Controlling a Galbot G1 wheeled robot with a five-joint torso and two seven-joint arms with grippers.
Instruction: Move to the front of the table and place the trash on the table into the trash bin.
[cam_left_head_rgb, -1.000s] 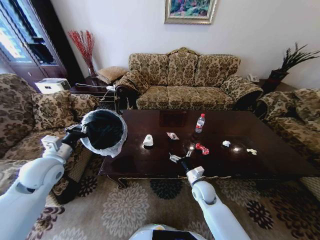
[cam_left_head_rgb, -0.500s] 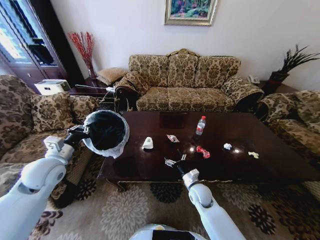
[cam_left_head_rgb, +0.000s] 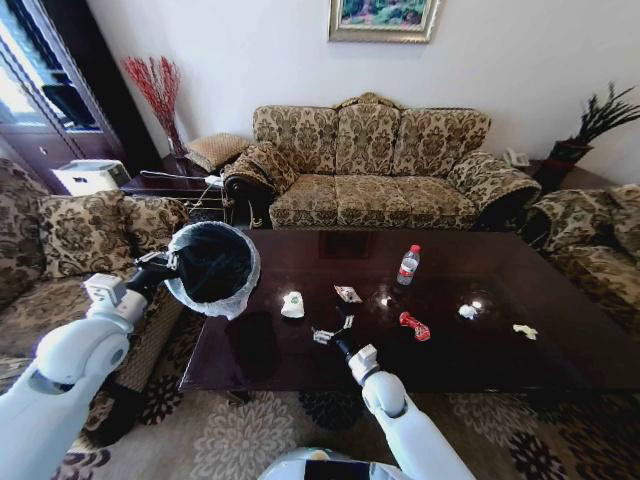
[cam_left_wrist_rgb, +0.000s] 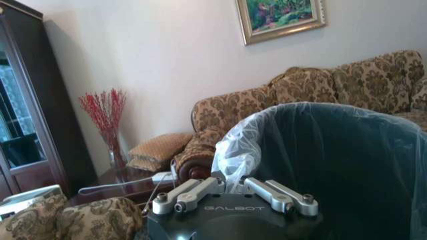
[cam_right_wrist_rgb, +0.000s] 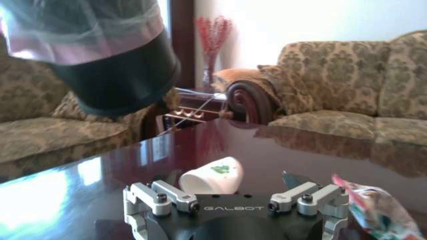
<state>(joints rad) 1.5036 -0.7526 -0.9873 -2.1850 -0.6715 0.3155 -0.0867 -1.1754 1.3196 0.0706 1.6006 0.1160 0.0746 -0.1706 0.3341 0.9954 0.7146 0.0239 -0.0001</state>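
the view has closed in on the table (cam_left_head_rgb: 560, 370). low centre, the right hand (cam_left_head_rgb: 331, 336) hangs wide open over it near a white cup (cam_left_head_rgb: 292, 305) and packet (cam_left_head_rgb: 347, 294). mid-left, the left hand (cam_left_head_rgb: 158, 268) grips the bin (cam_left_head_rgb: 212, 262). driving looks nearly done.

Big flowery brown sofa (cam_left_head_rgb: 370, 165) against a white wall (cam_left_head_rgb: 250, 50), framed painting (cam_left_head_rgb: 383, 17) above the sofa, red twigs in a vase (cam_left_head_rgb: 158, 95) left of the sofa, green plant (cam_left_head_rgb: 600, 120) right of the sofa, flowery carpet (cam_left_head_rgb: 250, 440) in front.
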